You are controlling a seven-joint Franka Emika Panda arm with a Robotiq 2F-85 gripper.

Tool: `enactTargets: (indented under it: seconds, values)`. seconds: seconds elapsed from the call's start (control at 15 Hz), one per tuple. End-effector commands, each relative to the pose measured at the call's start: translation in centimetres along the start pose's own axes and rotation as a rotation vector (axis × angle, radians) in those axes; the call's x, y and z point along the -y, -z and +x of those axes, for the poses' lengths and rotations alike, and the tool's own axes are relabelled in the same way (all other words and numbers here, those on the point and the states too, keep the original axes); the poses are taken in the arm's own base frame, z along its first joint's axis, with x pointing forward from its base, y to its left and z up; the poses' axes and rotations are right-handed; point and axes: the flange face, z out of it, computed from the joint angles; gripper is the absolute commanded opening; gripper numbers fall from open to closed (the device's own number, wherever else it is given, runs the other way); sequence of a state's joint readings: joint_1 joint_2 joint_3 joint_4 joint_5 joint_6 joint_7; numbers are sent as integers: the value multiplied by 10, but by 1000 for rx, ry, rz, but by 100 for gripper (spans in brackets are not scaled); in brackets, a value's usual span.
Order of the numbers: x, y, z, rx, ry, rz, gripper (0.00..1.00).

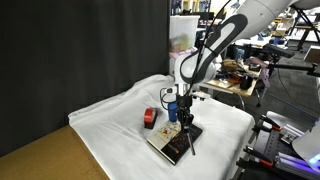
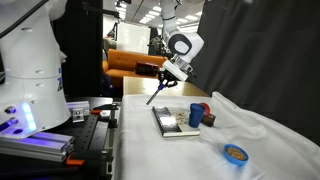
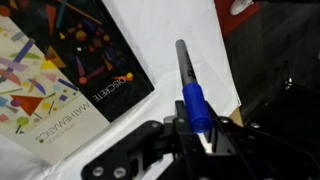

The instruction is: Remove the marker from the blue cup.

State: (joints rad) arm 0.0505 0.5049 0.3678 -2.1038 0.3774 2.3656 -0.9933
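In an exterior view, a white arm (image 1: 215, 45) reaches down from the upper right over a white cloth (image 1: 110, 115). Its gripper (image 1: 184, 114) points downward, fingers closed tight on the marker (image 1: 189, 140). The marker's long axis runs steeply down, free end lowest, in front of a book (image 1: 170, 145). The blue cup (image 1: 170, 98) stands just beside the gripper, with a red block (image 1: 150, 117) near it.

In an exterior view from lower down, the marker (image 2: 158, 92) slants down and to the left from the gripper (image 2: 169, 79). It is held in the air above the book (image 2: 175, 122). The blue cup (image 2: 196, 117) sits lower and to the right, apart from the marker (a blue bowl (image 2: 235, 152) lies nearer the camera).

In the wrist view, the gripper (image 3: 203, 135) enters from the bottom, clamped on the blue cap. The marker (image 3: 188, 85) points up and slightly left, dark end farthest from the fingers, over the cloth beside the book (image 3: 60, 85).
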Motion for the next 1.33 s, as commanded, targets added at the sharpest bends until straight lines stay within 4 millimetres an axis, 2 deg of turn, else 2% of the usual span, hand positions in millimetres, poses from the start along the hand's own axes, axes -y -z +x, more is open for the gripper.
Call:
enactTargets:
  seconds: [0.0, 0.13, 0.33, 0.93, 1.0, 1.27]
  values:
    - [-29, -21, -1, 8, 9, -33, 5]
    - [-51, -27, 1, 4, 21, -73, 5]
    - [-72, -29, 11, -6, 53, -112, 5]
    - [-77, -36, 32, -29, 71, -107, 5]
    - [-72, -35, 28, -23, 71, -93, 19]
    - [-72, -37, 28, -23, 70, -90, 19]
